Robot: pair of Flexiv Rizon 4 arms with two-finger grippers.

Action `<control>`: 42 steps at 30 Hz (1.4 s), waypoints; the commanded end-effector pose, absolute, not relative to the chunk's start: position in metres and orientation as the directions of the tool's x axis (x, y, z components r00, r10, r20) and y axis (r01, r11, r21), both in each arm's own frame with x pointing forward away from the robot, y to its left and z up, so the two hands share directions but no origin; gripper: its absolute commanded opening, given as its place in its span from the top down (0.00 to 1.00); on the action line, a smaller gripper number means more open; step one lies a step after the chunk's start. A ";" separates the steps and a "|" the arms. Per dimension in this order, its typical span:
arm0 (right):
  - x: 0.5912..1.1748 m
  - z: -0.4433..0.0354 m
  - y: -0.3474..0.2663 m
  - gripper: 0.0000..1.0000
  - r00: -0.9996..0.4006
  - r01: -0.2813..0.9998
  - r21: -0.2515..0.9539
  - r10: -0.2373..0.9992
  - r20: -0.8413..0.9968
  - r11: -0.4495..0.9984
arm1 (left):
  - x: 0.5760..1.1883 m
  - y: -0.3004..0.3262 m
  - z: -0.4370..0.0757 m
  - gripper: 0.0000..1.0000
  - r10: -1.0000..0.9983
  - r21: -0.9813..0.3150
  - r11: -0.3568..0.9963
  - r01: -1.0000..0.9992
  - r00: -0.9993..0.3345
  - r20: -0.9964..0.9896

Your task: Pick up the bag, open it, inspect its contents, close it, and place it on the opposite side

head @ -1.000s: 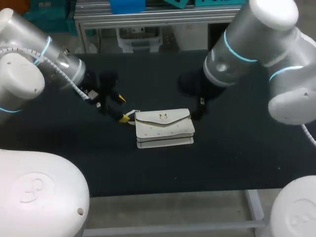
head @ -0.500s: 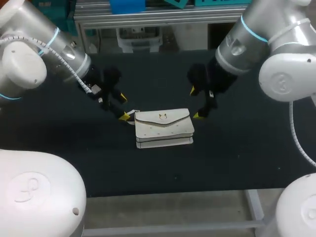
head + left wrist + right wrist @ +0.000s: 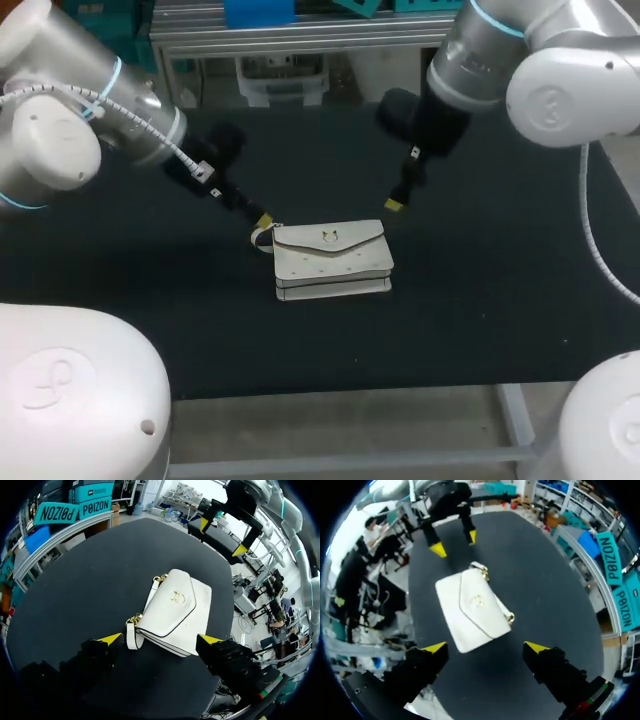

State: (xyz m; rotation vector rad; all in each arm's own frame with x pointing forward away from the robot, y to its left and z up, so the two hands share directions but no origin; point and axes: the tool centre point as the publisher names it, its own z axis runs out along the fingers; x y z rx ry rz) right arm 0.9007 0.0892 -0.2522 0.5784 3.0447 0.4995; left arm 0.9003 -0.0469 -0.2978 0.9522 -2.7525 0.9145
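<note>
The bag lies long-ways left to right, its left end just beside the wide-open left gripper (the closer one), while the right gripper, open too, hangs farther back.

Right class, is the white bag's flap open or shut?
Shut: the white rectangular leather-look bag lies flat, its pointed flap folded down over the front.

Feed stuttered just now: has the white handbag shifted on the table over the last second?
No. The white handbag lies at the same spot and angle, just as far from the front edge of the black table as before.
</note>
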 end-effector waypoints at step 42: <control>0.896 -0.246 0.070 0.00 -0.522 0.838 0.349 0.804 0.285 0.420 | 0.895 -0.040 -0.309 0.00 -0.965 -0.501 0.040 -0.865 -0.163 0.204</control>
